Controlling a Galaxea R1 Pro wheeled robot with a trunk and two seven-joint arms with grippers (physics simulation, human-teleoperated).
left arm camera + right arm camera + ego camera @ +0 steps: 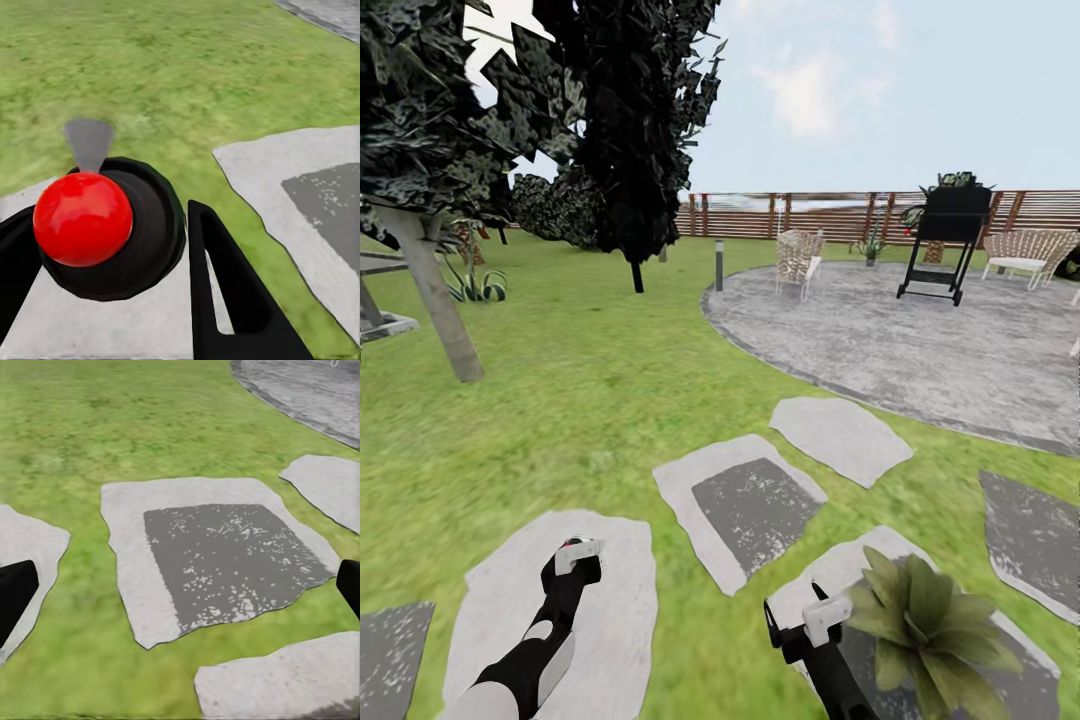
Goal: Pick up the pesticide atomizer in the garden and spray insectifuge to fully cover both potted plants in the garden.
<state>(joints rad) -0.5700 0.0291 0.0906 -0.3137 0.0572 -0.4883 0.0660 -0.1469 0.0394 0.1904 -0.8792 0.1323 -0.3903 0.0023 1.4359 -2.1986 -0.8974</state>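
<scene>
Potted plant (925, 612) on a slab (1020, 690), perhaps touching right arm (830, 668).

we see the pesticide atomizer (112, 229) gripped between the left gripper (112, 255)'s dark fingers: a round black body, a glossy red ball on top, a grey nozzle pointing away. one potted plant (926, 612), a low rosette of broad green leaves, sits on a near right slab (840, 575) in the garden (570, 400) lawn.

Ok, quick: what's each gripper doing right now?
Left gripper: shut on the atomizer, red ball on black body.
Right gripper: open, holding nothing.
</scene>
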